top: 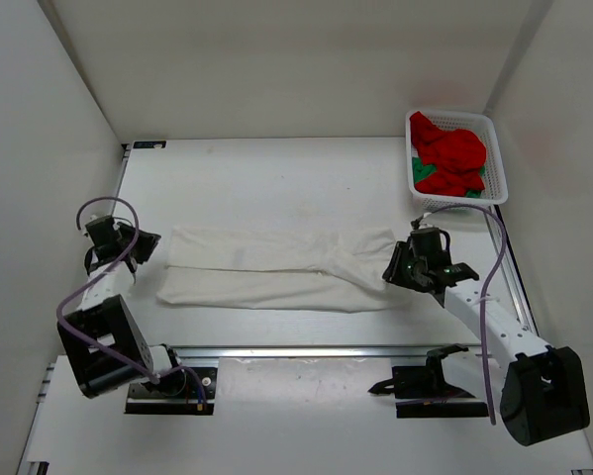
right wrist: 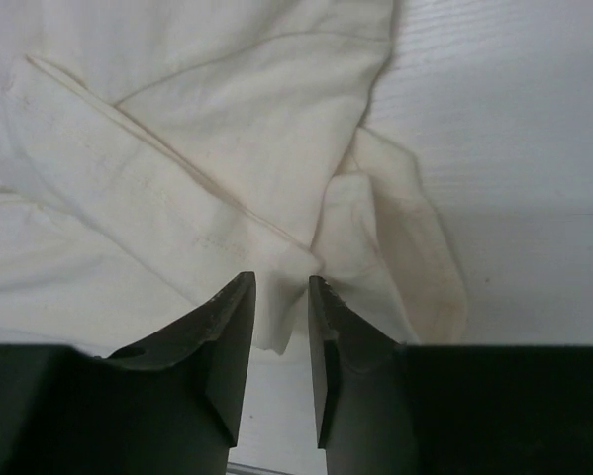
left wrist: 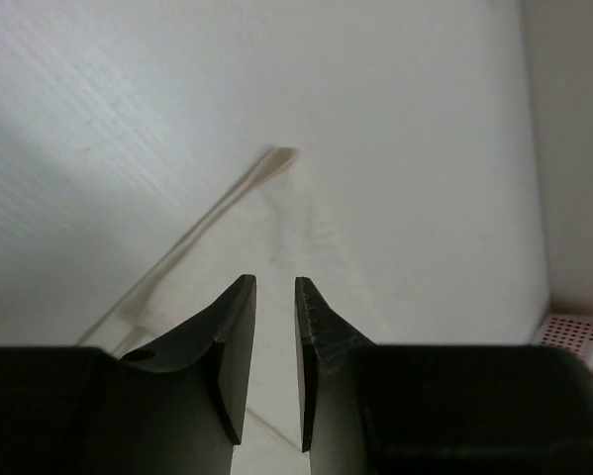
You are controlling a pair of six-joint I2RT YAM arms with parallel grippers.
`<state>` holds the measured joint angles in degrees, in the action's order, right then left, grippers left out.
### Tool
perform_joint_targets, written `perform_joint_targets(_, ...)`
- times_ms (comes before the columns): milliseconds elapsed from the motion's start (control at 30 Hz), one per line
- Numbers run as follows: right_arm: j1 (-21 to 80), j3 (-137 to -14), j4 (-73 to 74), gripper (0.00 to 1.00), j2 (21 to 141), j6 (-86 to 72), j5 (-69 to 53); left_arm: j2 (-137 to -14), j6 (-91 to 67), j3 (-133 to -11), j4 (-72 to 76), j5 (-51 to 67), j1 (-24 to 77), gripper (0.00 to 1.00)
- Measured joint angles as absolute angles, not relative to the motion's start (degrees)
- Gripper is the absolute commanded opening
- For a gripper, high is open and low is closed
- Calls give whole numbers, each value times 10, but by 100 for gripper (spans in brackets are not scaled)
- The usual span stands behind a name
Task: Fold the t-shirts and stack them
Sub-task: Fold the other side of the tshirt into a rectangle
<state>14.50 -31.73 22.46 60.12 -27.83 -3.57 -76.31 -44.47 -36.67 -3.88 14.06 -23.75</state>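
The white t-shirt point(top: 276, 267) lies on the table folded into a long band running left to right. My left gripper point(top: 149, 245) is at its left end, open, and only flat cloth point(left wrist: 306, 247) shows in the narrow gap of the left gripper point(left wrist: 275, 282). At the shirt's right end my right gripper point(top: 395, 269) is open. In the right wrist view a loose corner of the white shirt point(right wrist: 177, 148) lies between the fingers of the right gripper point(right wrist: 281, 280), unpinched. The red t-shirt point(top: 454, 153) and the green t-shirt point(top: 418, 170) sit bunched in the basket.
The white lattice basket point(top: 496, 158) stands at the back right corner, against the right wall. White walls close in the left, back and right sides of the table. Metal rails run along the near edge by the arm bases.
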Motion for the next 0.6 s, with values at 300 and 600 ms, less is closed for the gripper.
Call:
perform_joint_targets(300,194,-408,212,0,633,-254,-2,-691,-451,-373,37,79,-31,27)
perform_joint_targets(600,281,-534,123,29,896,-210,-61,-800,-427,-377,80,69,193,24)
